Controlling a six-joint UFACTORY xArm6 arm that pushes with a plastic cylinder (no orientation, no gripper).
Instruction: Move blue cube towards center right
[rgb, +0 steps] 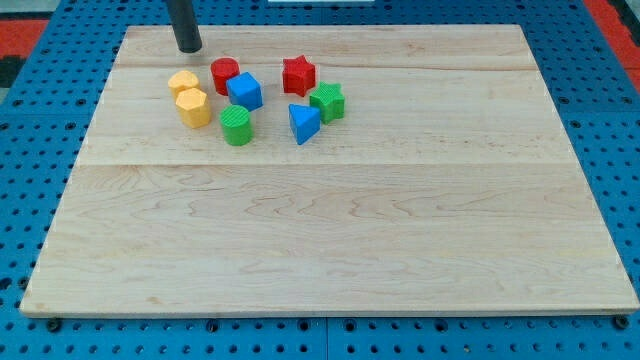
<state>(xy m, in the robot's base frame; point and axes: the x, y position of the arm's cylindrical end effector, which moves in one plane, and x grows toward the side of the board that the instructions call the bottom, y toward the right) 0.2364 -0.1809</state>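
The blue cube (244, 90) sits in the cluster of blocks at the upper left of the wooden board (330, 230). It touches the red cylinder (224, 74) on its left. My tip (189, 47) is at the view's top left, above and left of the red cylinder, a little apart from the blocks. The blue cube lies to the lower right of the tip.
A yellow block (183, 83) and a yellow hexagonal block (193, 107) lie left of the cube. A green cylinder (236, 127) is below it. A red star (298, 74), a green star (327, 102) and a blue triangular block (304, 123) lie to its right.
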